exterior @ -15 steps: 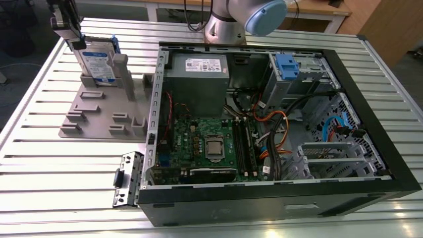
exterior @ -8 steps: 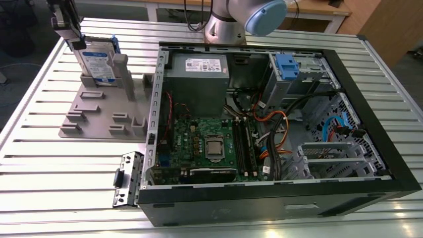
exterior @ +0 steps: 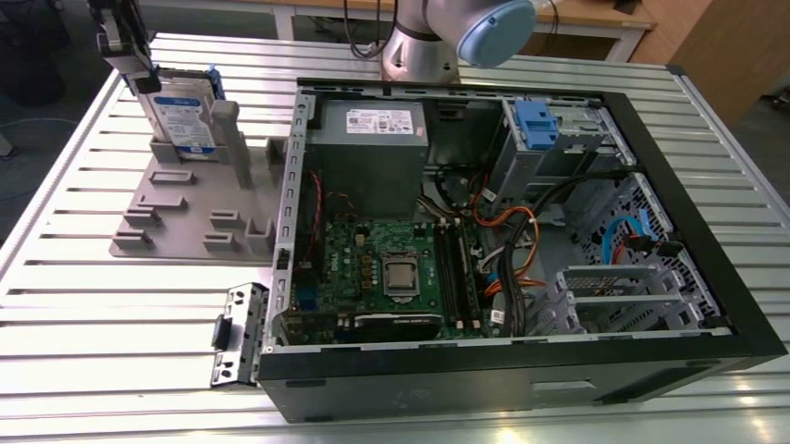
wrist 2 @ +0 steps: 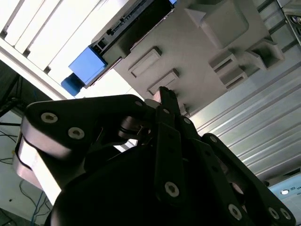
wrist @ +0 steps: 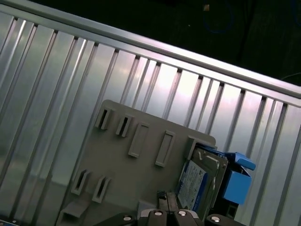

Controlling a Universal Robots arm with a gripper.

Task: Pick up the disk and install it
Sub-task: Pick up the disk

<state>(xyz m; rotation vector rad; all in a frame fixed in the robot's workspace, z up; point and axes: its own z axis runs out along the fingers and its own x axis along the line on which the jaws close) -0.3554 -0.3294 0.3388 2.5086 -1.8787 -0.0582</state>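
Disk, flat silver metal with blue rails, stands upright in grey holder.

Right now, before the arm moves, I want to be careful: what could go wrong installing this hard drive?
The hard drive stands upright in a slot of the grey fixture, the gripper close by its upper edge; a skewed grasp might jam it against the fixture's posts. Orange cables lie loose in the open computer case near the drive cage; the drive could snag them.
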